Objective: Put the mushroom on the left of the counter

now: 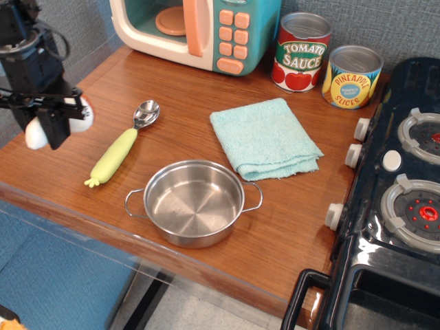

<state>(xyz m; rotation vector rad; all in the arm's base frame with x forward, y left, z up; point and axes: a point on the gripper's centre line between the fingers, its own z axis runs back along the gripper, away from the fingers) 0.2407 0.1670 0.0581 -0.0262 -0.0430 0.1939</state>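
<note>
1. observation.image: The black claw (49,130) is hanging over the far left of the wood-grain table (289,220), grasping the smooth white mushroom (38,135), whose rounded parts are showing on either side of the fingers.
2. A spoon (122,146) with a shiny bowl and a yellow-green handle is lying just to the right of the claw.
3. A round, polished steel pot (194,203) with two loop handles is sitting empty near the table's rounded front edge, beside a folded, fuzzy teal cloth (265,137).
</note>
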